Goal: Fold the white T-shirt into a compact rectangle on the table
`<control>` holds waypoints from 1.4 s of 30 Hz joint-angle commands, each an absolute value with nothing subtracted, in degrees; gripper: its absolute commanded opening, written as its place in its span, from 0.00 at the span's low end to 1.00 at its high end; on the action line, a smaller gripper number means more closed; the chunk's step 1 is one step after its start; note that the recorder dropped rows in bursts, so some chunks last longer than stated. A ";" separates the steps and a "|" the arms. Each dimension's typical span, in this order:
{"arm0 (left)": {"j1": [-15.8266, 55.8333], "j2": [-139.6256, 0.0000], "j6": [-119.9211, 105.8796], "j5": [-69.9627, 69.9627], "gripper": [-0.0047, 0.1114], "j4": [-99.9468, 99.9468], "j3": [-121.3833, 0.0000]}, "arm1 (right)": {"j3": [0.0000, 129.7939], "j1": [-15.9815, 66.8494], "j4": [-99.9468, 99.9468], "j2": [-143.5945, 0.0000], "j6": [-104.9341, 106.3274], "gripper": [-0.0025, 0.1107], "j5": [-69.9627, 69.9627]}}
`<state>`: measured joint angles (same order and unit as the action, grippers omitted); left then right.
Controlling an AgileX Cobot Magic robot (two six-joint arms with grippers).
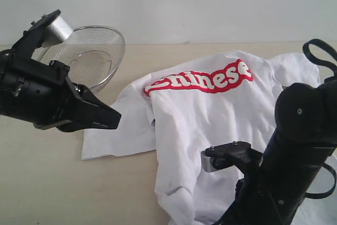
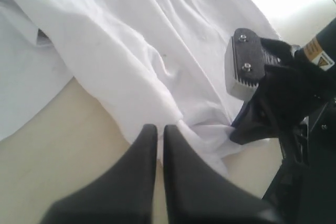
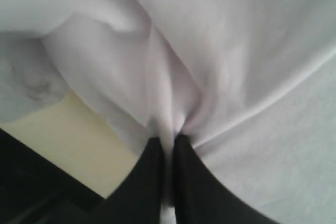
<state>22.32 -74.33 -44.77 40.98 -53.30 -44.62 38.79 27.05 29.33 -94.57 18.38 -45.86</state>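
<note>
Your left arm [image 1: 37, 90] reaches in well above the table and tilted downward from the sleeve side of the white cotton short-sleeved T-shirt [image 1: 210, 125]. Its left gripper [image 2: 159, 128] has its black fingers pressed together with nothing visible between them, and the tips hang over the bare table right at the edge of a long fold of the T-shirt. Your right arm [image 1: 297, 146] stands over the T-shirt's near, lower part and pitches steeply down, so its own bulk hides its tool in the exterior view. In the wrist view, the right gripper [image 3: 168, 141] is pinched tight on a raised ridge of the T-shirt's white cloth, with creases fanning out from the pinch. The T-shirt lies loose and rumpled on the pale beige matte tabletop [image 1: 47, 183], not folded. The bold red lettering [image 1: 202, 80] faces up across its far part, one sleeve is spread flat toward your left arm, and the body is bunched in wrinkles toward your right arm. A round wire-mesh metal basket [image 1: 100, 51] sits beyond that flat sleeve, near the T-shirt, but you cannot tell whether it touches the cloth. The grey block on your right arm's wrist [image 2: 242, 66] hangs above the T-shirt well away from the left fingertips, leaving a clear gap between the two tools.
</note>
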 commanded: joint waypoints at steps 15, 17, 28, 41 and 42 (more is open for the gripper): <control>22.57 -73.83 -41.54 42.25 0.08 -48.39 -45.40 | 38.43 32.55 28.73 -93.15 20.14 0.43 -51.48; 22.57 -74.45 -40.45 42.55 0.08 -45.80 -45.40 | 39.41 32.55 28.81 -90.77 18.62 0.29 -47.67; 22.57 -86.18 -39.49 42.02 0.08 -42.44 -47.14 | 51.71 31.36 -6.72 -80.68 -13.94 0.02 -47.45; 22.57 -98.63 -40.05 38.33 0.08 -42.48 -56.67 | 74.14 -1.60 3.17 -100.21 1.56 0.02 -42.79; 22.57 -98.75 -40.05 37.47 0.08 -42.48 -56.78 | 76.23 -2.89 4.10 -102.34 2.46 0.02 -42.66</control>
